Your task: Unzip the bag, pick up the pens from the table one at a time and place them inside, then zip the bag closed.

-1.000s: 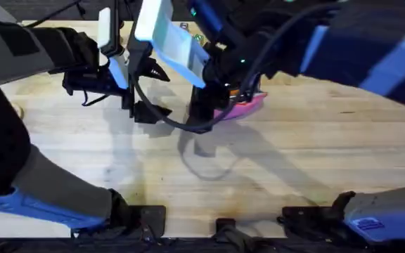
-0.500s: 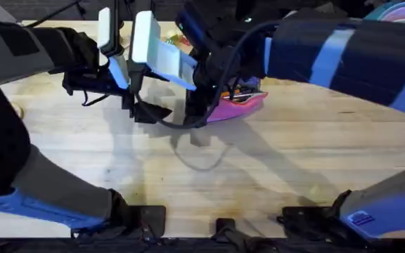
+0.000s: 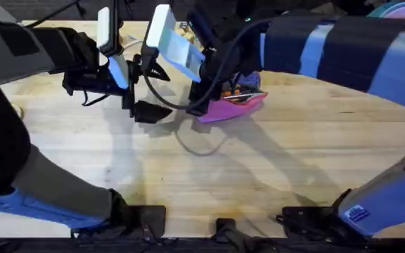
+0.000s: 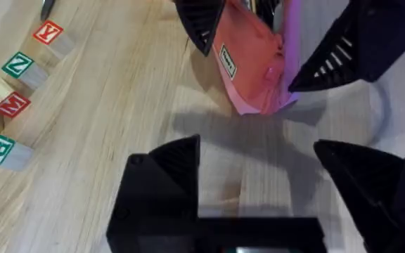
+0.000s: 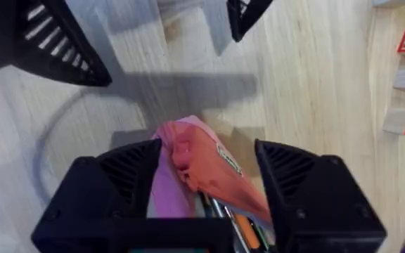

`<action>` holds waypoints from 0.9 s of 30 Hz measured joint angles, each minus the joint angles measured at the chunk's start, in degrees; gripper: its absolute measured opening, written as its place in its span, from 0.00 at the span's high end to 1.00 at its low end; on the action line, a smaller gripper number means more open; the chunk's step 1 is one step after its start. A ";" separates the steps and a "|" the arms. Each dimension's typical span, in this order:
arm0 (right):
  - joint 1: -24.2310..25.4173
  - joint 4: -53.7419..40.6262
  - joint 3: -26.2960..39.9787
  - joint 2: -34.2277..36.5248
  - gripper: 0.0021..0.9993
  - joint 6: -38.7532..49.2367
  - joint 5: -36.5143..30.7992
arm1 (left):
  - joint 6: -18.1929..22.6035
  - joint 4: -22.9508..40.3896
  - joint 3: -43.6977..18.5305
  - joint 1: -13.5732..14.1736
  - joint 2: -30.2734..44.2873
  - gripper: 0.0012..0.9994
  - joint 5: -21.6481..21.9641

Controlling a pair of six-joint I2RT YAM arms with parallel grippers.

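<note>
Overhead: bag (image 3: 232, 105) lies centre-frame on table (image 3: 273, 169), w/ right gripper (image 3: 197, 107) at its left end and left gripper (image 3: 146, 95) just left of that. Right-wrist view: fingers spread, straddling the bag end w/o clamping; pens (image 5: 225, 214) sit inside. Left-wrist view: own fingers apart, empty, plus lettered blocks (image 4: 9, 105) at frame left.

The bag (image 3: 232, 105) lies on the bench (image 3: 273, 161) near its far middle, the right hand (image 5: 206, 176) straddling one end, the left hand (image 4: 259, 183) just beside that end, lettered blocks (image 4: 13, 98) farther back.
</note>
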State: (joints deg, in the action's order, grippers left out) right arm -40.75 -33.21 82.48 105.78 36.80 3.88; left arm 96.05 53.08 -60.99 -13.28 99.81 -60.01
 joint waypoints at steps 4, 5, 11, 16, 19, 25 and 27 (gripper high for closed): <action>0.02 -0.05 0.00 0.37 0.29 -0.23 0.00 | 0.00 0.02 0.00 0.00 0.00 0.01 -0.01; 0.02 -0.10 0.00 0.37 0.30 -0.35 0.00 | 0.00 0.01 0.00 0.00 0.00 0.01 -0.02; 0.00 -2.00 0.00 0.37 0.50 -0.45 0.26 | 0.00 0.02 0.00 0.00 0.00 0.01 -0.02; -0.07 -2.45 0.00 0.37 0.74 -0.59 0.74 | 0.00 0.00 0.00 0.00 0.00 0.01 -0.02; -0.07 -2.49 0.00 0.59 0.82 -0.59 0.87 | 0.00 0.00 0.00 0.00 0.00 0.01 -0.02; -0.07 -2.32 0.00 0.80 0.87 -0.59 0.87 | 0.00 0.02 0.00 0.00 0.00 0.01 -0.02; -0.07 -2.34 0.00 0.83 0.93 -0.55 0.87 | 0.00 0.02 0.00 0.00 0.00 0.01 -0.02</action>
State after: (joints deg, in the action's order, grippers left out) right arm -40.82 -35.55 82.48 106.61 36.24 4.75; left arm 96.05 53.10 -60.99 -13.28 99.81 -60.03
